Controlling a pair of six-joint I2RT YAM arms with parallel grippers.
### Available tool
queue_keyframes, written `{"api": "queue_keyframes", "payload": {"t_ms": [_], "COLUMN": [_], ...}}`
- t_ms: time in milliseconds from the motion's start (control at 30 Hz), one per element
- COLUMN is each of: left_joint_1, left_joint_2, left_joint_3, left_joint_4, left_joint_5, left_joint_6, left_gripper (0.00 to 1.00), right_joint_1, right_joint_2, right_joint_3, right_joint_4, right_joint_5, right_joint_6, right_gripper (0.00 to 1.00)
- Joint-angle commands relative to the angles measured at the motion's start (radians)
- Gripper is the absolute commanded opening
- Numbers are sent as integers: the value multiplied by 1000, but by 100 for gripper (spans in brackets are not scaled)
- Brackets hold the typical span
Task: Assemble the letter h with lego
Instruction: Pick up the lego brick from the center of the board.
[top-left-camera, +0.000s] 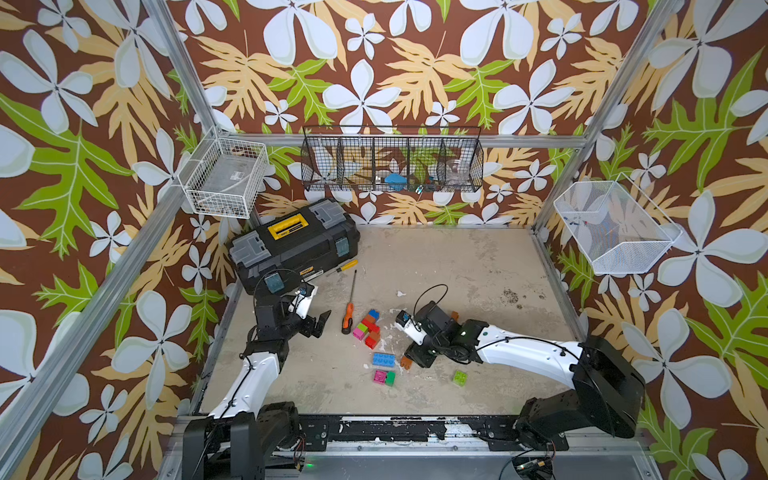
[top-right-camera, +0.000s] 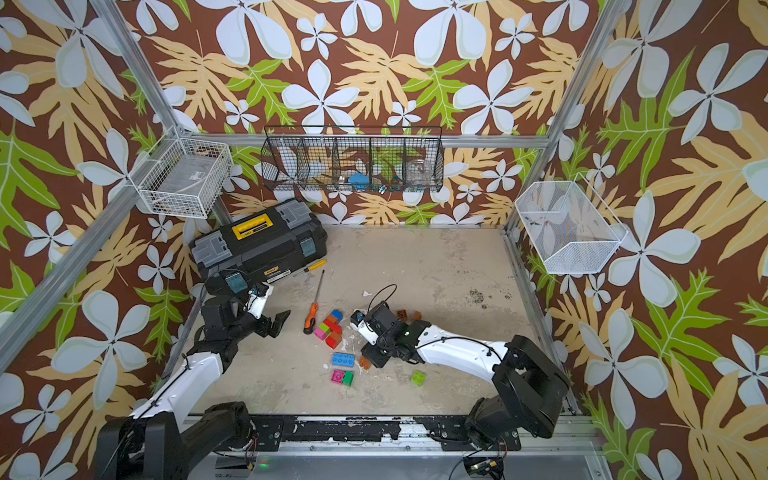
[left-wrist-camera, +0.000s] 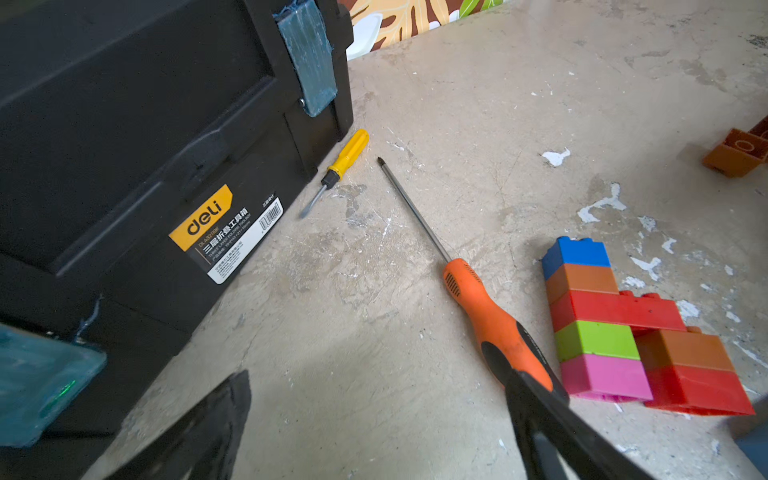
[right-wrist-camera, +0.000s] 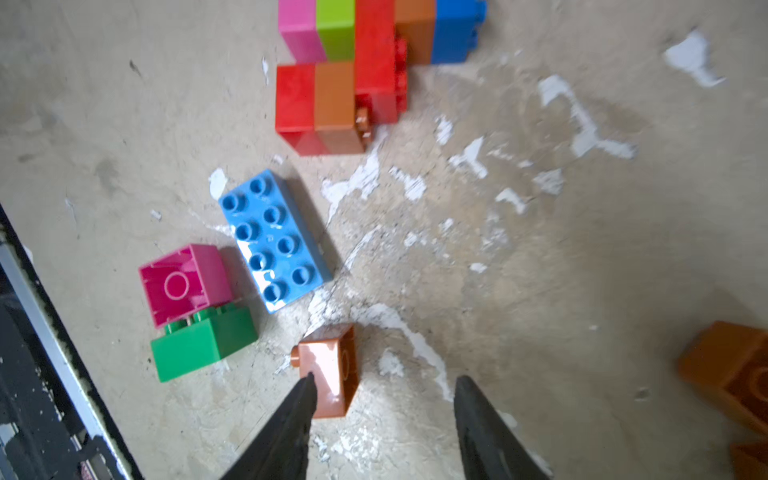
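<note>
Worn concrete tabletop (top-left-camera: 457, 270), jungle wallpaper (top-left-camera: 415, 83) behind — the letter h (top-left-camera: 368, 328) is lying flat mid-table beside the orange-handled screwdriver (top-left-camera: 347, 318), five-brick stem and short leg already joined, I'd say. Your right gripper (right-wrist-camera: 382, 382) is hovering half-spread, gripping nothing, one fingertip at a loose orange brick (right-wrist-camera: 330, 370); your left gripper (left-wrist-camera: 380, 376) is gaping wide, empty. Lying loose — long blue brick (right-wrist-camera: 274, 241), pink-green pair (right-wrist-camera: 183, 282), lime cube (top-left-camera: 459, 377), probably waiting to go on.

Enclosed robot lab cell: aluminium frame (top-left-camera: 532, 141), floral wallpaper (top-left-camera: 415, 62), toolbox (top-left-camera: 295, 245)
</note>
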Motion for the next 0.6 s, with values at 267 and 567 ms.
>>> {"api": "queue_keyframes", "payload": {"t_ms": [267,567], "left_joint_1": [1,1], "left_joint_2": [-7,-7], "left_joint_3": [-1,0], "left_joint_4": [15,1], "left_joint_5": [12,28], "left_joint_6": [4,17], "left_gripper": [100,100], "right_joint_1": [48,-87], "right_joint_2": [122,38], "right_joint_3": [48,-58], "right_joint_4": [-28,230], "right_joint_5": [44,-483], "right_joint_6": [5,159], "right_gripper": [44,21]}}
